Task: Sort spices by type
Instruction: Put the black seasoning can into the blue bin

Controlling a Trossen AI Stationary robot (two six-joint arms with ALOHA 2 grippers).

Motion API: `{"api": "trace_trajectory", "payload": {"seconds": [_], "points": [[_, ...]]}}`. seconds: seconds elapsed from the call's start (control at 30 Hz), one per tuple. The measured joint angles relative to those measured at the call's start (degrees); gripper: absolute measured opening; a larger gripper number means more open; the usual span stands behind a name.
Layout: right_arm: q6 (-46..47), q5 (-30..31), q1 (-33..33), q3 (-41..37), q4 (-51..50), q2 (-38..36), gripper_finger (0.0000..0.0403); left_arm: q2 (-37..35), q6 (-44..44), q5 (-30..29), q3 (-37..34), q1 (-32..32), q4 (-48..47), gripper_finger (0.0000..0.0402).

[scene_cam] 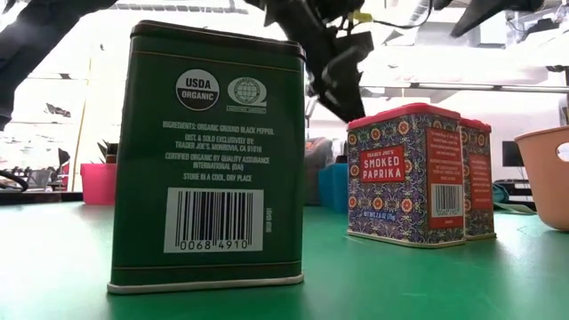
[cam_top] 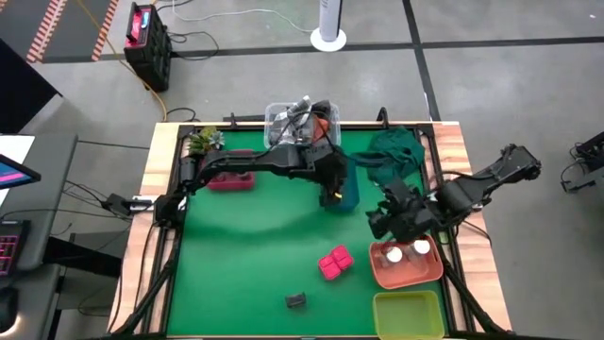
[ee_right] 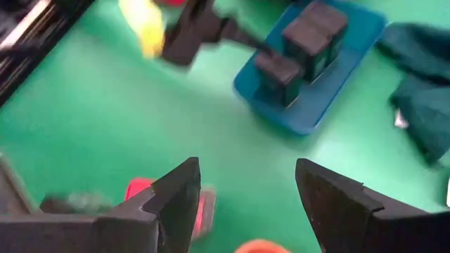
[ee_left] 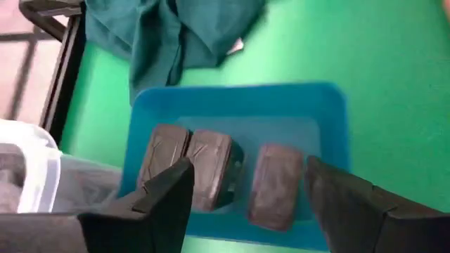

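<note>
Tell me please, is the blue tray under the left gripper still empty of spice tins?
No, the blue tray already holds three dark tins lying side by side, seen between the open left gripper fingers.

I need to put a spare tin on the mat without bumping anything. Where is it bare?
Free: the green mat left of the pink paprika tins, below the pink tray. Crowded: around the blue tray, left gripper, right gripper, salmon tray.
</note>
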Motion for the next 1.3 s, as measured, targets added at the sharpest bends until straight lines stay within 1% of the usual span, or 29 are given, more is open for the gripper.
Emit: {"api": "trace_trajectory", "payload": {"seconds": [0.13, 0.3, 0.47, 0.53, 0.6, 0.8, 0.9, 1.0, 1.07, 1.13, 1.3], "points": [[-0.2, -0.5, 5.2, 0.0, -0.5, -2.2, 0.026, 0.0, -4.8, 3.1, 4.3, 0.0, -5.7, 0.0256], [2.4, 1.5, 11.7, 0.0, -4.4, -3.2, 0.026, -1.8, -8.3, 5.9, 5.7, -1.3, -10.3, 0.0256], [8.2, 2.4, 16.9, 0.0, -10.9, -3.0, 0.026, -6.7, -8.2, 4.6, 5.9, -7.5, -11.0, 0.0256], [10.3, 2.7, 18.8, 0.0, -12.0, -3.0, 0.026, -8.1, -9.8, 3.7, 5.9, -10.4, -12.6, 0.0256], [11.6, 2.9, 20.2, 0.0, -12.7, -3.0, 0.026, -9.2, -13.4, 3.3, 5.9, -13.5, -14.1, 0.0256], [12.4, 5.0, 21.5, 0.0, -12.9, -2.2, 0.026, -10.5, -27.3, 3.4, 5.9, -24.8, -19.3, 0.0256], [11.8, 5.1, 20.7, 0.0, -13.8, -1.2, 0.026, -8.7, -33.6, 3.3, 5.9, -30.6, -19.5, 0.0256], [11.8, 4.5, 20.3, 0.0, -13.9, -0.5, 0.026, -6.2, -40.7, 0.5, 5.8, -35.1, -19.6, 0.0256], [11.8, 4.3, 20.4, 0.0, -13.1, -0.5, 0.026, -4.6, -45.4, -1.4, 5.8, -37.2, -19.7, 0.0256], [11.8, 4.2, 20.5, 0.0, -11.6, -0.6, 0.026, -3.2, -48.4, -2.0, 5.8, -38.6, -19.6, 0.0256], [11.8, 4.0, 21.6, 0.0, -8.8, -0.5, 0.026, -0.7, -50.9, -2.1, 5.6, -39.6, -19.8, 0.0257]]}}
